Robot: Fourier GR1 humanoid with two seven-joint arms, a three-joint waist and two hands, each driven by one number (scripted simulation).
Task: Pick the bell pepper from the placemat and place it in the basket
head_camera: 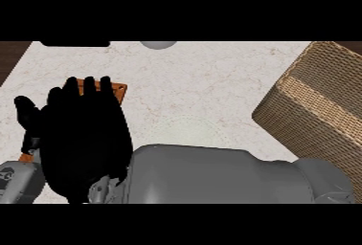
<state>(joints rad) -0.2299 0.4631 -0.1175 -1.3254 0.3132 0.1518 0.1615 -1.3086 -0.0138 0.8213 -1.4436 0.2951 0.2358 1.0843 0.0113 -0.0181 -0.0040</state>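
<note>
Covering most of the orange rectangular placemat (117,90), a black hand (81,139) hangs over the left side of the pale marble table (205,86), its fingers (71,88) straight and spread, pointing away from the robot, with the thumb (27,117) out to the left. By the way it comes in over a broad grey forearm (219,174) this looks like the right hand, though that is a judgement; a second grey forearm part (17,179) shows at the lower left, and no left hand is in view. Nothing can be seen gripped in the spread hand. The bell pepper shows nowhere: it is either hidden under the palm or not on the visible strip of mat, and which cannot be told. The tan woven wicker basket (318,105) stands well apart at the right edge. The risk from here is a blind grasp: with the hand masking the mat, curling fingers could nudge the pepper aside rather than enclose it, and the long carry across to the basket leaves room for it to slip
</note>
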